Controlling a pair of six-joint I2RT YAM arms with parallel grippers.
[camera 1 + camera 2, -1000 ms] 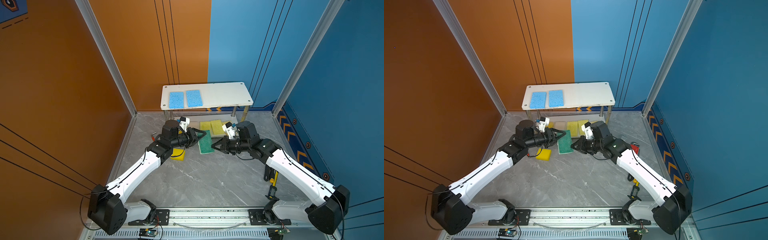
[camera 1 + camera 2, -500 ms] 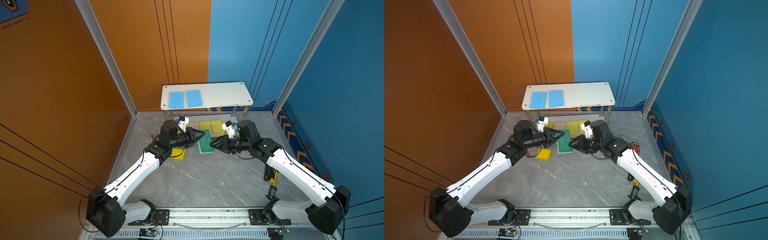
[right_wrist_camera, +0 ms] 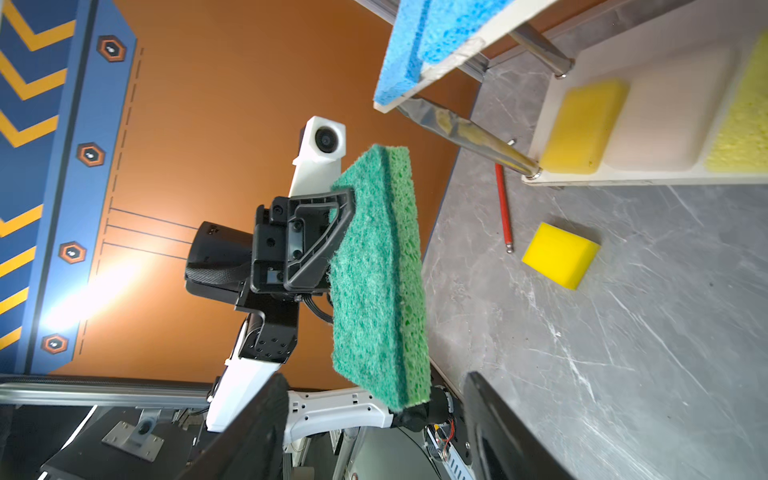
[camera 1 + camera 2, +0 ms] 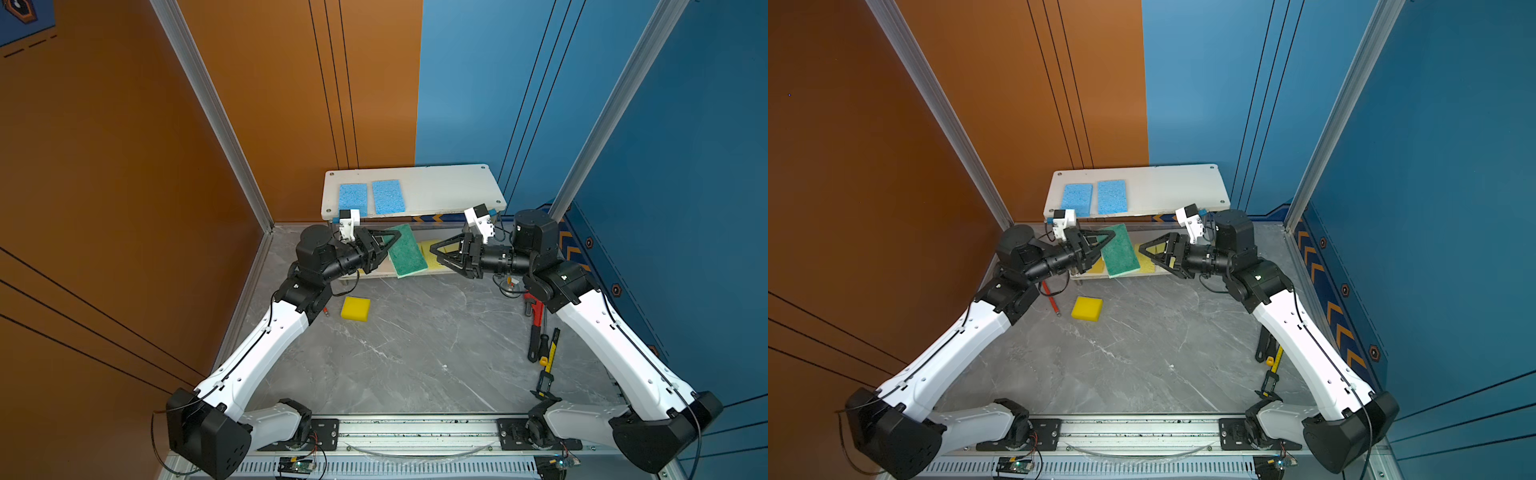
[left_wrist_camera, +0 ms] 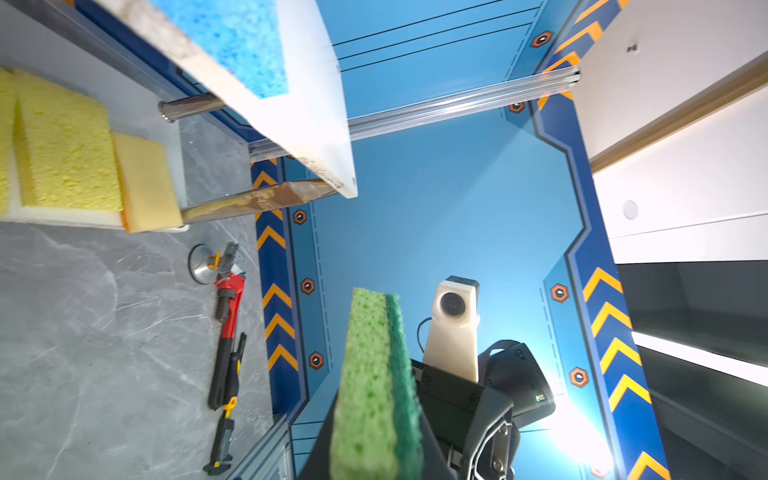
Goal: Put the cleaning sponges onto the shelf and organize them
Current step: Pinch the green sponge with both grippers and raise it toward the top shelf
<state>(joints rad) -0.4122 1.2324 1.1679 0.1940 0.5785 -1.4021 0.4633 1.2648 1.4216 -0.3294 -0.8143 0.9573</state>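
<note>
My left gripper [image 4: 390, 246] is shut on one edge of the dark green sponge [image 4: 407, 251] [image 3: 378, 282], holding it in the air in front of the shelf [image 4: 449, 187]. My right gripper [image 4: 434, 253] [image 3: 374, 415] stands open just right of the sponge, apart from it. Two blue sponges [image 4: 353, 198] [image 4: 388, 196] lie side by side on the top board. On the lower board lie a bright yellow [image 3: 582, 124], a cream [image 3: 665, 112], pale yellow [image 5: 66, 145] and a tan sponge [image 5: 145, 178]. Another bright yellow sponge [image 4: 355, 308] lies on the floor.
A red-handled hex key [image 4: 1050, 297] lies on the floor by the left arm. A red pipe wrench [image 4: 534, 309] and black-and-yellow tools [image 4: 548, 353] lie along the right wall. Chrome posts [image 3: 478, 137] hold up the top board.
My right gripper has opened and risen beside the green sponge. The left gripper has kept the sponge and carried it up toward the shelf.
</note>
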